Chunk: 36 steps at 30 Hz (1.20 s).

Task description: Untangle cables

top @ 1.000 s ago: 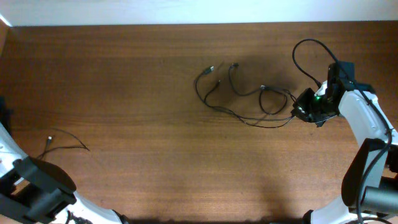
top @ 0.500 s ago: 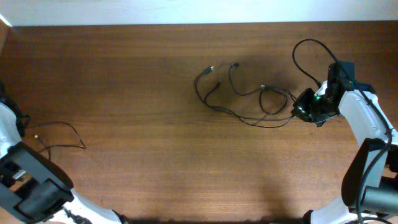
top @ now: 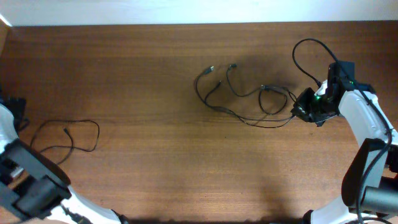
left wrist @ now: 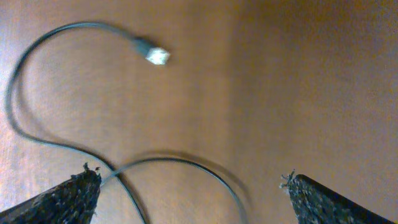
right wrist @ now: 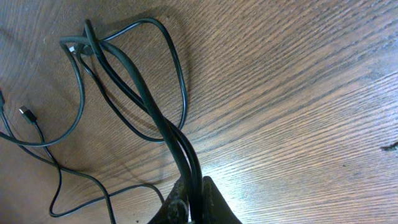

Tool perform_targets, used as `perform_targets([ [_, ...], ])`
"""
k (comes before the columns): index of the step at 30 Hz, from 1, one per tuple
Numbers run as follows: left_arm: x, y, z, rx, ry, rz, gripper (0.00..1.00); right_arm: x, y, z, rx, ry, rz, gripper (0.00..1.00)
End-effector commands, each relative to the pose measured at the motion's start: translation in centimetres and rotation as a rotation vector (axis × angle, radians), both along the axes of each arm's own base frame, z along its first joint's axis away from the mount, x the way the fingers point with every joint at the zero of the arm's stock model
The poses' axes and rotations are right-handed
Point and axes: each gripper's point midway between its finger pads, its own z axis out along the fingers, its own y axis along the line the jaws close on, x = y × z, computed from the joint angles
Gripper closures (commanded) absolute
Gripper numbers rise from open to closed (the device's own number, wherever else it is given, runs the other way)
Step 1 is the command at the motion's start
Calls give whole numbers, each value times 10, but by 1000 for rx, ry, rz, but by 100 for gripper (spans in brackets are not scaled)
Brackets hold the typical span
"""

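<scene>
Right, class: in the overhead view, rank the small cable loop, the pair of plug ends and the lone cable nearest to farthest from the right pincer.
From the right pincer:
1. small cable loop, right beside it.
2. pair of plug ends, mid-table.
3. lone cable, across by the left arm.

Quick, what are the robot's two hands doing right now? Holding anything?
Left gripper: open, holding nothing; a loose cable lies under it.
Right gripper: shut on the tangled cables.
</scene>
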Motion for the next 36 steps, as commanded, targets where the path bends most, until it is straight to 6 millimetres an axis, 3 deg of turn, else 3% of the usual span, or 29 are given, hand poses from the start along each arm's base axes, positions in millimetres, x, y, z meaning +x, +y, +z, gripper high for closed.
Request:
perform_targets([
  [1, 34, -28, 130, 135, -253, -327, 2, 0, 9, -2, -4, -16, 71, 89],
  [3, 35, -57, 187, 216, -346, -445, 5, 0, 23, -2, -12, -32, 141, 84],
  [4, 36, -72, 203, 238, -373, -489, 5, 1, 28, -1, -14, -38, 163, 81],
  [5, 37, -83, 214, 252, -387, -522, 5, 1, 33, -1, -16, -41, 183, 71],
  [6, 39, -107, 228, 263, -405, -570, 5, 0, 42, -1, -20, -51, 232, 37],
  [7, 42, -123, 233, 262, -411, -604, 4, -1, 46, -1, -24, -56, 256, 23],
  [8, 46, -144, 236, 250, -416, -650, 4, -1, 50, -1, -28, -63, 282, 1],
  [12, 73, -227, 223, 203, -362, -916, 7, 2, 41, 18, -26, -51, 256, 1],
  [15, 86, -298, 218, 199, -326, -1154, 9, 11, 10, 60, -29, -59, 174, 1],
  [19, 91, -377, 207, 180, -297, -1397, 8, 20, -33, 93, -52, -134, 143, 1],
  [22, 93, -442, 177, 109, -238, -1564, 7, 14, -59, 94, -58, -124, 89, 1],
  [26, 94, -505, 134, 30, -151, -1706, 9, 11, -66, 93, -60, -121, 77, 1],
  [30, 77, -540, 86, -139, -24, -1664, 14, 9, -65, 91, -60, -110, 78, 1],
  [34, 53, -550, 47, -303, 121, -1490, 12, 7, -64, 85, -54, -96, 78, 1],
  [36, 48, -567, 31, -404, 132, -1422, 10, 7, -64, 83, -51, -91, 78, 1],
])
